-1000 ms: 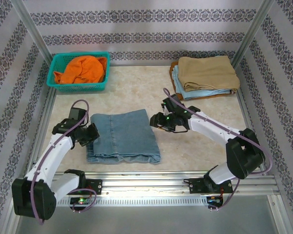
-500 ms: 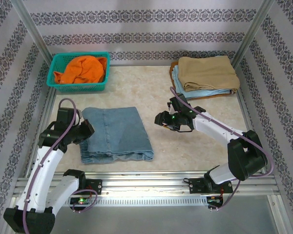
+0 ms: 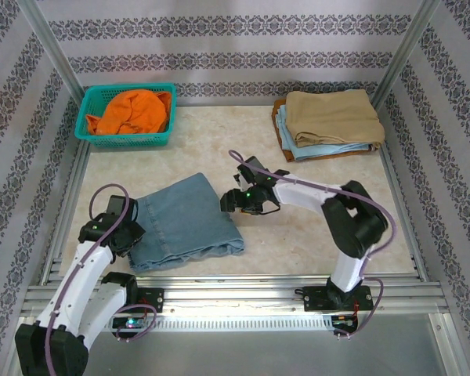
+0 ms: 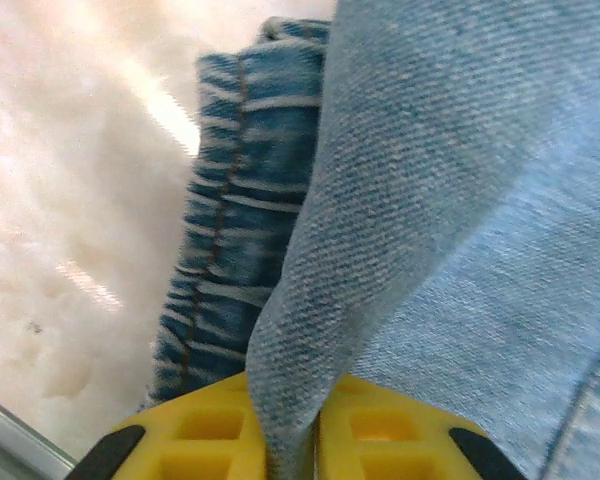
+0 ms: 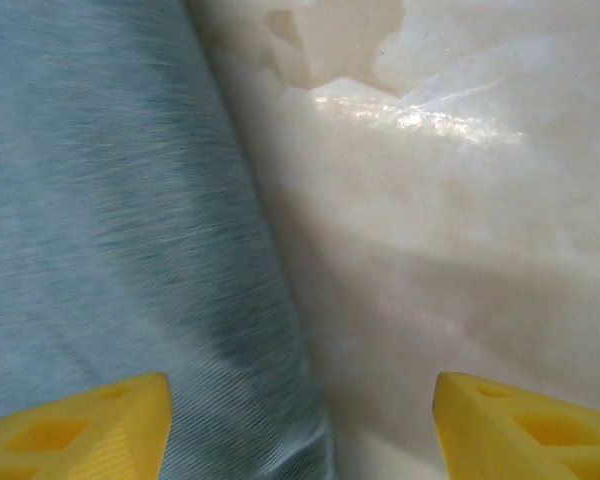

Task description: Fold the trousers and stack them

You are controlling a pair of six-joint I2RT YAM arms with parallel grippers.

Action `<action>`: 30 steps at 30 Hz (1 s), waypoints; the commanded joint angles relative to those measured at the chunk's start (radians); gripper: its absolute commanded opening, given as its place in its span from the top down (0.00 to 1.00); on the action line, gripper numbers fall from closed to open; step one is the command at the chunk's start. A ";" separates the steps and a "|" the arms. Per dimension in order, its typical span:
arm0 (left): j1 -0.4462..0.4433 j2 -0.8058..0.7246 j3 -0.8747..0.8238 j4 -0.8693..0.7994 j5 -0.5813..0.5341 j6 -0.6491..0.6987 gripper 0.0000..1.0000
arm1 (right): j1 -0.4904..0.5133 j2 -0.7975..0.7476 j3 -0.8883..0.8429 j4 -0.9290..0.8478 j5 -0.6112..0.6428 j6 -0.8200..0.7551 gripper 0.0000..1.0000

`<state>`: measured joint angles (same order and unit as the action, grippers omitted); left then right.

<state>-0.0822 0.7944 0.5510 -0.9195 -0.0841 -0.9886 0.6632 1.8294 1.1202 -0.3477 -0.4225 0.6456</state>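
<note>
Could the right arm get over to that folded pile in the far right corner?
Probably yes. The right gripper sits open at the edge of the trousers, holding nothing. Bare table lies between it and the folded pile, so the way looks free.

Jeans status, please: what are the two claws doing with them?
Left gripper pinching a fold of the trousers. Right gripper open, straddling their edge. Folded stack and basket sit well apart, at the back.

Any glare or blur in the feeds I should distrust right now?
Left wrist: trousers sharp, with a glare streak on the table at upper left. Right wrist: denim soft and smeared, with a glare patch on the table near the top. Top external: evenly lit and sharp, except for motion blur on the right arm's elbow and upper arm.
</note>
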 commanded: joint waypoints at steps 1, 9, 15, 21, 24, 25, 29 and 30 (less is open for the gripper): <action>0.015 0.011 -0.056 0.026 -0.066 -0.114 0.81 | 0.009 0.059 0.047 0.028 -0.076 -0.073 0.31; 0.024 0.011 -0.132 0.071 -0.048 -0.155 0.61 | 0.029 0.101 0.019 0.152 -0.212 -0.074 0.34; 0.029 0.022 -0.158 0.120 -0.020 -0.151 0.56 | 0.042 0.149 0.031 0.174 -0.230 -0.047 0.66; 0.028 0.128 -0.157 0.325 0.137 -0.004 0.55 | -0.008 0.083 -0.024 0.172 -0.145 0.009 1.00; -0.026 0.292 -0.096 0.399 0.171 0.052 0.56 | -0.064 0.028 -0.091 0.184 -0.111 0.037 1.00; -0.055 0.345 -0.081 0.438 0.166 0.057 0.57 | -0.087 0.007 -0.117 0.181 -0.094 0.041 1.00; -0.178 0.533 -0.009 0.620 0.175 0.055 0.60 | -0.196 -0.088 -0.218 0.138 -0.031 0.021 1.00; -0.213 0.585 0.022 0.648 0.172 0.060 0.60 | -0.225 -0.109 -0.234 0.108 -0.018 0.006 1.00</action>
<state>-0.2173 1.2537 0.5690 -0.4168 0.0196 -0.9714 0.5068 1.7802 0.9394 -0.1593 -0.5518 0.6666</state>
